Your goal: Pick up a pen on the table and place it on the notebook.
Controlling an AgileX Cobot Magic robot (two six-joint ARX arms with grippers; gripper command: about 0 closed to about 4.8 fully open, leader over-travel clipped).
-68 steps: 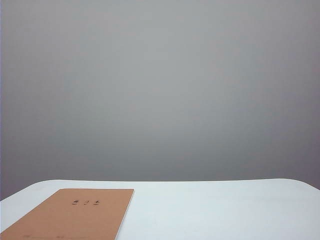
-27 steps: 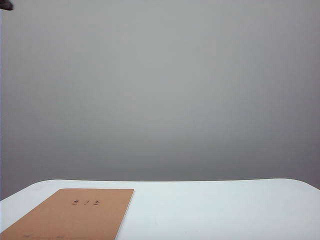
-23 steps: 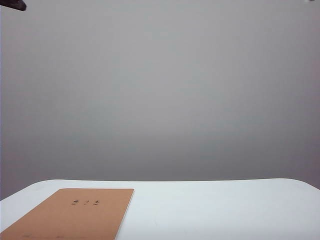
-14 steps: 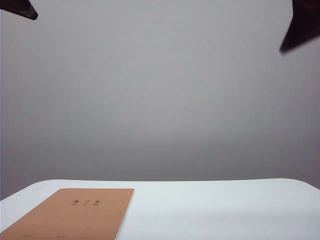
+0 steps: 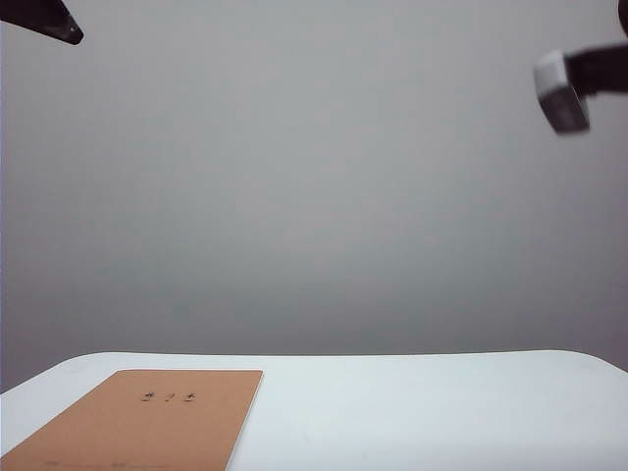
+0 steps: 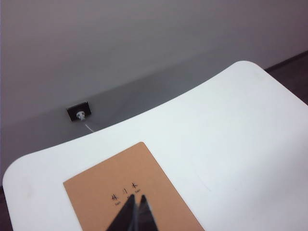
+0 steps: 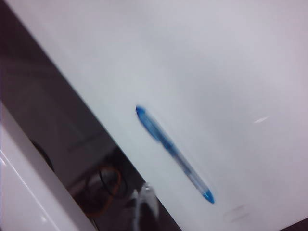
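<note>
White counter (image 5: 412, 402) carries the notebook (image 5: 147, 417) and, near one edge, the pen (image 7: 173, 153), lying flat and untouched. Left pincer (image 6: 134, 214), clenched and empty, hangs above the notebook. Right pincer (image 7: 144, 202), clenched and empty, hovers near the pen.

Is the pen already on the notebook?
No: in the right wrist view the pen lies on bare white table near its edge, and the notebook cover in the left wrist view carries nothing.
</note>
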